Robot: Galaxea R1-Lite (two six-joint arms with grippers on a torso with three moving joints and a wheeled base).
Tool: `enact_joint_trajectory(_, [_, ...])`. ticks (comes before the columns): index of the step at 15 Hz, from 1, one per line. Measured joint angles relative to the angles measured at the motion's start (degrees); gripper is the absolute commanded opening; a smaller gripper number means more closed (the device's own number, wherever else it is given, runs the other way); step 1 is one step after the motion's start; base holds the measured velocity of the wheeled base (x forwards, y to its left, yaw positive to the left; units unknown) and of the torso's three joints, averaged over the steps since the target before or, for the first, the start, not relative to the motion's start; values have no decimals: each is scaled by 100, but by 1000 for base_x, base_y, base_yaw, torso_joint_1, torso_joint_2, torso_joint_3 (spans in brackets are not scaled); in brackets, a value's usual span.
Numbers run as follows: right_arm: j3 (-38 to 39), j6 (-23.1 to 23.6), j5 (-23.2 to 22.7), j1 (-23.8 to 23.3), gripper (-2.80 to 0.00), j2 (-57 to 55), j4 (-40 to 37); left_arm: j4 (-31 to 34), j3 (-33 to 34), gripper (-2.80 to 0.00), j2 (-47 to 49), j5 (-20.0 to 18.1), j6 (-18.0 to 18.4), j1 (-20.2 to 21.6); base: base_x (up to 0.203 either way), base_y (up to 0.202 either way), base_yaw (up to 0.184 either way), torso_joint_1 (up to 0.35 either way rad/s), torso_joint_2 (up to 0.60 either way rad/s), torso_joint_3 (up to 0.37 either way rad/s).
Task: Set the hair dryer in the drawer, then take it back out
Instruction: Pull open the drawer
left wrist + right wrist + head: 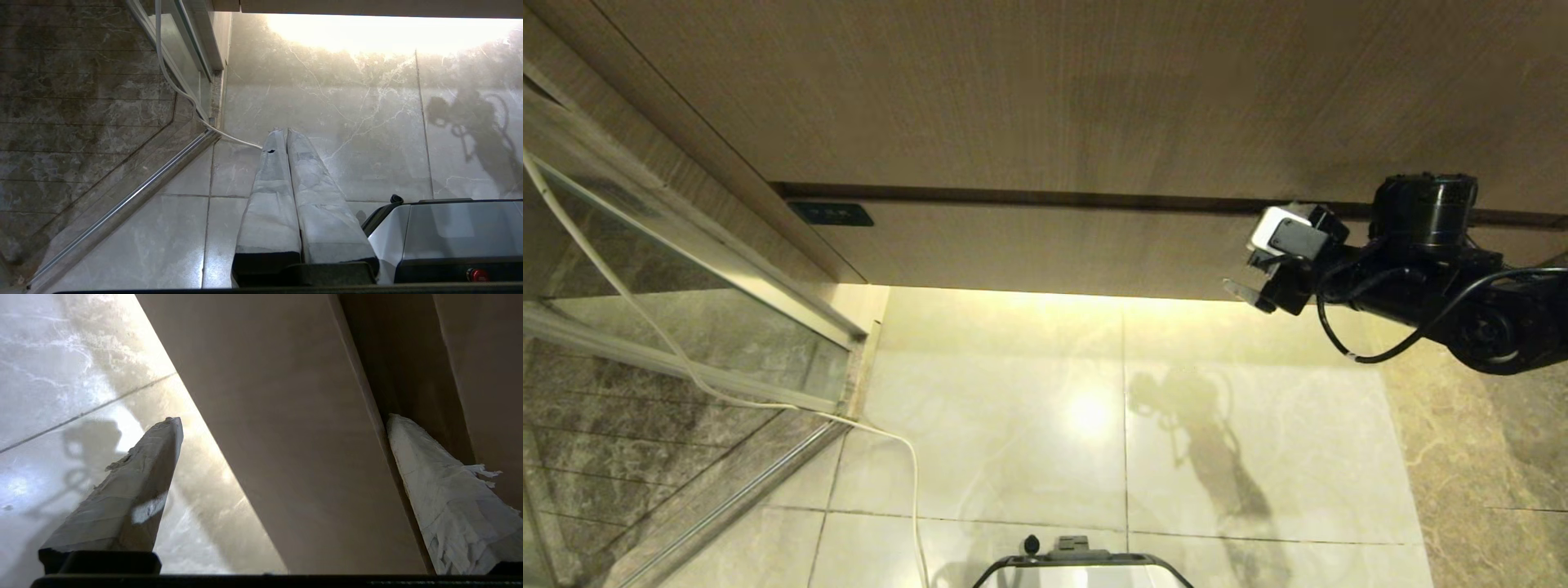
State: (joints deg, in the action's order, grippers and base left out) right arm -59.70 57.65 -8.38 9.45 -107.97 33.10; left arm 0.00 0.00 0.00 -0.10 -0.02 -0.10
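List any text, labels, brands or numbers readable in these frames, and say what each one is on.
No text can be read in any view.
Small dark label on the drawer front: faint marks, too small and dim to read.
Right gripper, left gripper, robot base and its red button: no lettering visible.
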Motion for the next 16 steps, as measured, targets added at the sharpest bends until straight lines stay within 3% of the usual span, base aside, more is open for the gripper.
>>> enact_joint_trajectory(8, [348, -803, 574, 0, 0, 229, -1068, 0, 0, -280, 0, 0, 2, 0, 0, 0, 0, 0, 0, 0])
enact_joint_trajectory(12, [404, -807, 637, 0, 0, 372, -1307, 0, 0, -280, 0, 2, 2, 0, 0, 0, 0, 0, 0, 0])
enact_joint_trajectory(16, [926, -762, 621, -102, 0, 991, -1868, 0, 0, -280, 0, 0, 2, 0, 0, 0, 0, 0, 0, 0])
